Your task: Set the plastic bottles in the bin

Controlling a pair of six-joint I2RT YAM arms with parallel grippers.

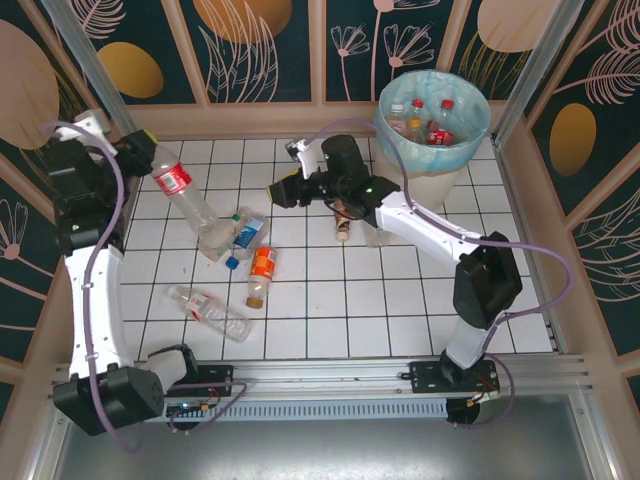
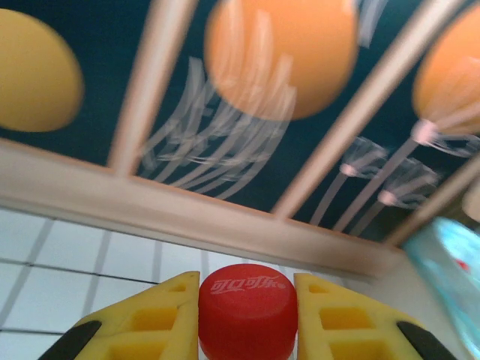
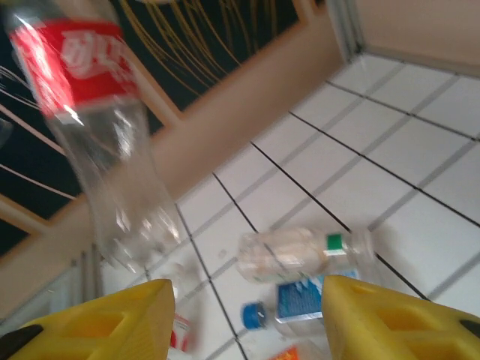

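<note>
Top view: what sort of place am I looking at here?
Probably a staged robot test booth, not a real room: a white tiled tabletop walled by leaf-painted panels, two arms bolted to a metal rail, and plastic bottles strewn near a lined bin.

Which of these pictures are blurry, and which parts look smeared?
Top external view: sharp and evenly lit. Left wrist view: wall pattern streaked by blur, red cap between the yellow fingers fairly clear. Right wrist view: red-labelled bottle smeared, bottles on the tiles soft.
</note>
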